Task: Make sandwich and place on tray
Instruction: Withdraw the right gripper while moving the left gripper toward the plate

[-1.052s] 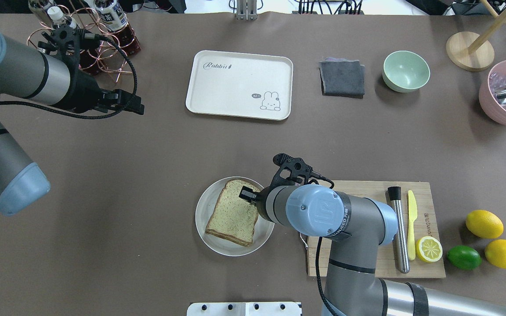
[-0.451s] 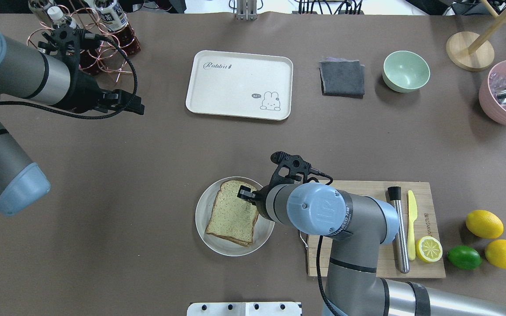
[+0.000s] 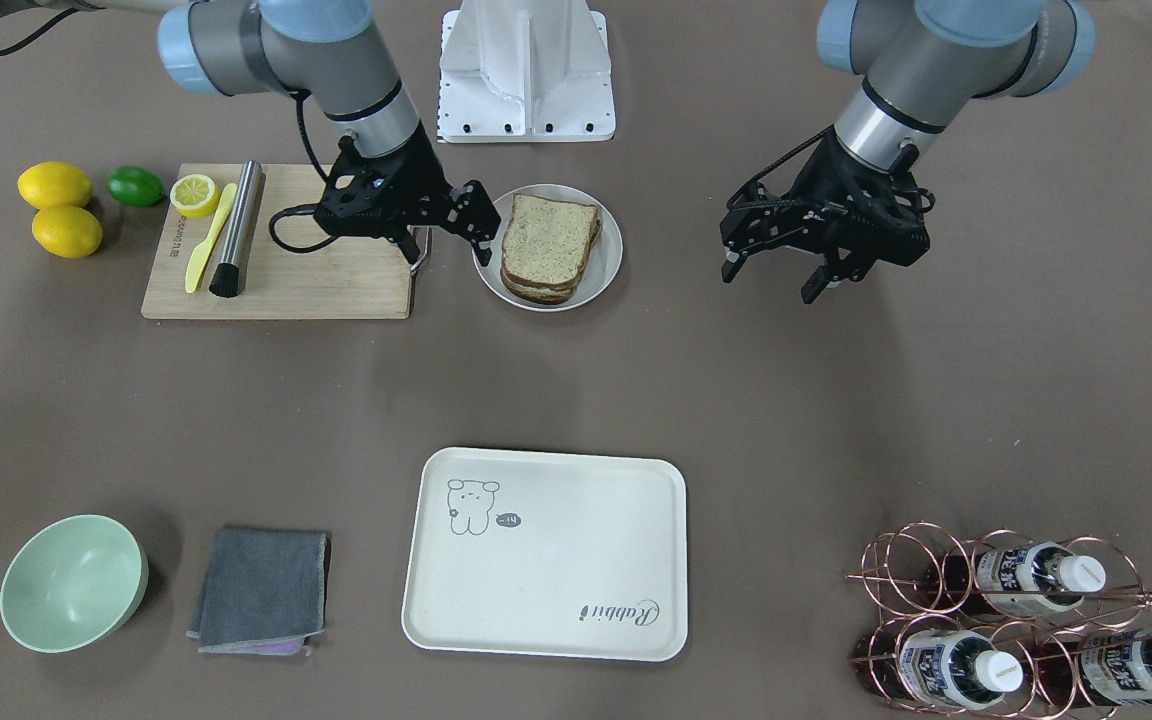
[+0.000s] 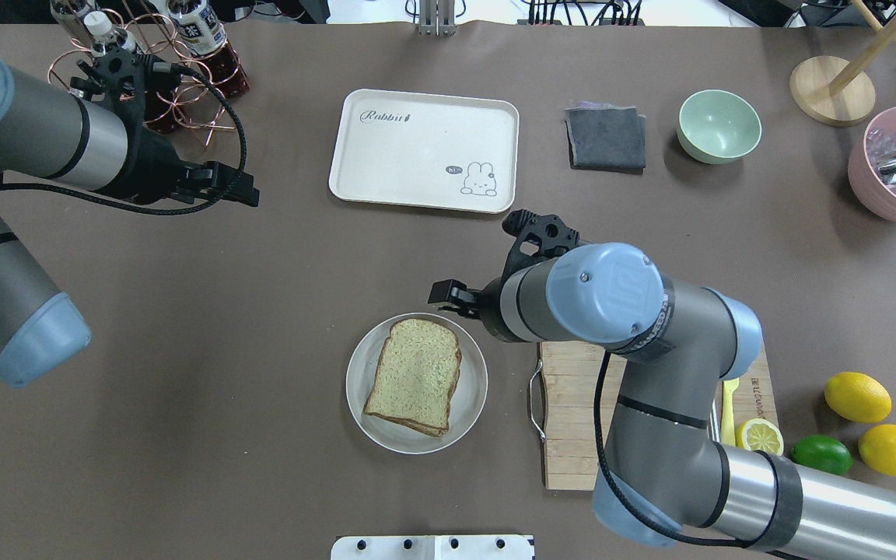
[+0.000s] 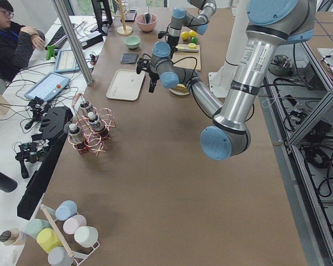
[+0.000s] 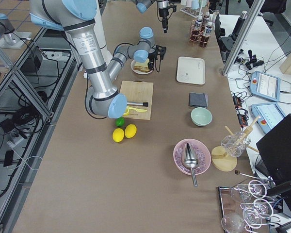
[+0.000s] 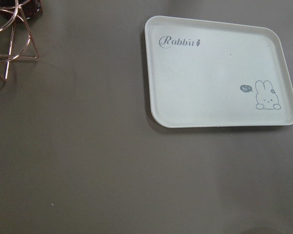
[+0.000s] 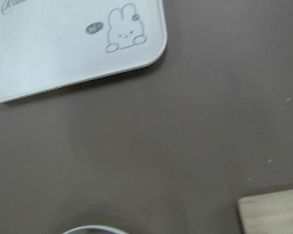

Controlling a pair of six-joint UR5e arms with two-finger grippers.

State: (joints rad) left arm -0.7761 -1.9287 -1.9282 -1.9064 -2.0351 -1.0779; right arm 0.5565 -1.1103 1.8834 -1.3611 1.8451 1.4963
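Dull finishes on a matt brown table cover (image 4: 261, 311)

The cover looks like smooth paper. The tray (image 4: 417, 163) is smooth cream plastic with a soft sheen. The plate (image 4: 473, 389) is smooth and white, the bread (image 4: 415, 375) rough and speckled. The cutting board (image 3: 336, 285) is pale grained wood, the tube (image 3: 236, 225) on it brushed metal. The cloth (image 4: 606, 138) is grey fabric, the bowl (image 4: 719, 124) matt green, the corner rack (image 3: 946, 590) shiny copper-coloured wire.

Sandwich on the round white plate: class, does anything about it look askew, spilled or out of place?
Only slightly. The top speckled tan bread slice of the sandwich is not quite square on the one below, whose dark crust shows past its robot-side edge. The stack lies wholly inside the round white plate; nothing looks spilled or damaged.
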